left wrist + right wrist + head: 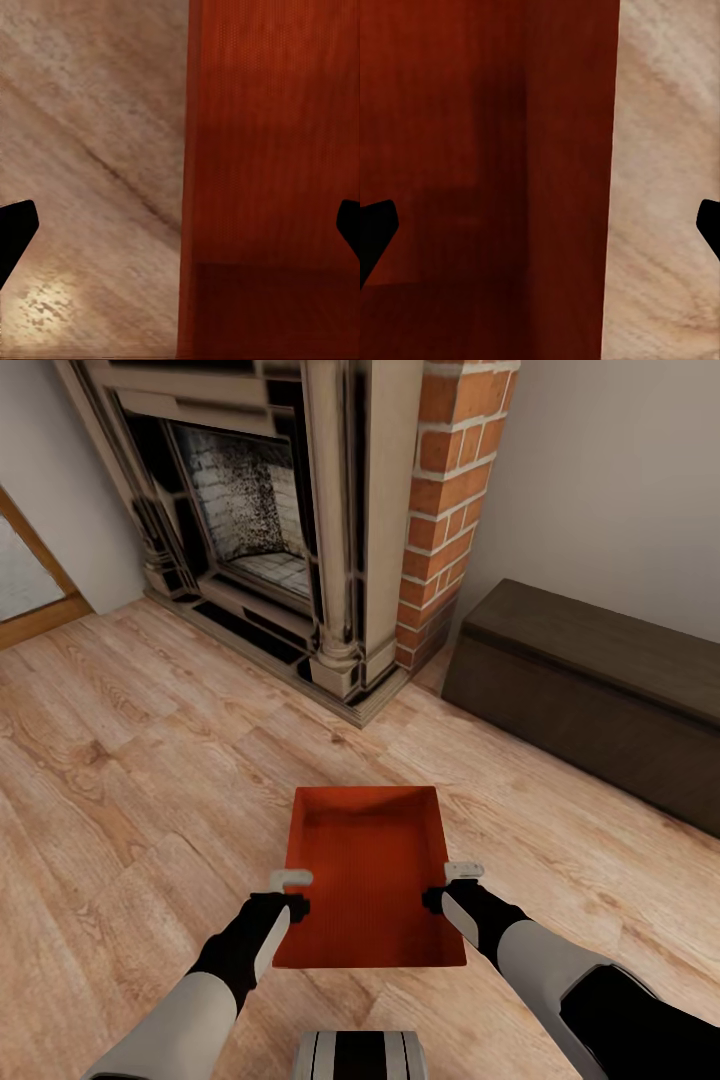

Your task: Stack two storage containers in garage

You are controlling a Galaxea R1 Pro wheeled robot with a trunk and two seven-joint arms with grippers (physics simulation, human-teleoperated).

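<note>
A: Head view: storage container (370,875) on living room plank floor (130,760), mid-floor. Left gripper (290,892), right gripper (455,885) spread wide, straddling its side walls.

B: Risk: uneven clamping tilts it.

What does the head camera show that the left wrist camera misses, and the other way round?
Head view alone: the brick fireplace, the dark low bench, both arms, with the left tool and right tool at the container's two long walls. Left wrist view alone: a close look at one container wall, with a dark fingertip on either side of it. Both: the orange-red container and the wood plank floor.
</note>
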